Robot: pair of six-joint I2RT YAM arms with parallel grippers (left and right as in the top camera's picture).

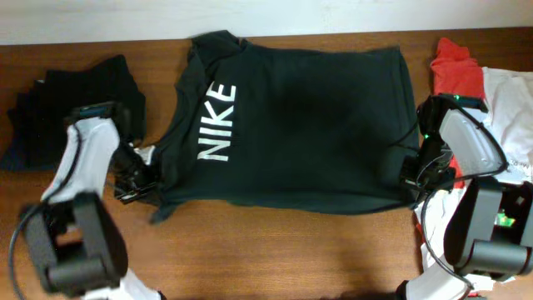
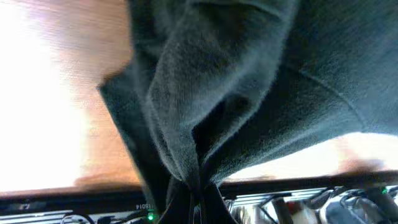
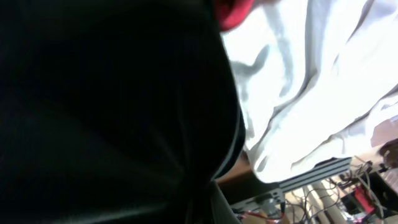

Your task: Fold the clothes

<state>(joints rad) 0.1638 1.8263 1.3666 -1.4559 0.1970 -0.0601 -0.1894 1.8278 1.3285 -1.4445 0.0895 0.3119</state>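
overhead: the black nike t-shirt point(image 1: 308, 125) lies across the middle of the wooden tabletop point(image 1: 291, 250), its near edge lifted by both end effectors, its white letters running up the side nearer 9 o'clock. the left end effector point(image 1: 137, 179) sits at the shirt's 8 o'clock corner, touching the hem, and the right end effector point(image 1: 414, 179) at its 4 o'clock corner. each arm rises from a base at the near edge, with its wrist bent inward toward the cloth. a dark garment pile point(image 1: 75, 104) lies at 9 o'clock, just beside the left arm. a red garment point(image 1: 456, 71) and a white garment point(image 1: 512, 100) lie at 3 o'clock, beside and under the right arm. left wrist: the shirt's fabric gathers into a tight pinch at 6 o'clock, the fingers clamped together on it, and the cloth is lifted off the wood. right wrist: black cloth fills the 9 o'clock half, its folds narrowing to a pinch at 6 o'clock where the fingers grip it; the white garment lies close at 3 o'clock, with red at 12.
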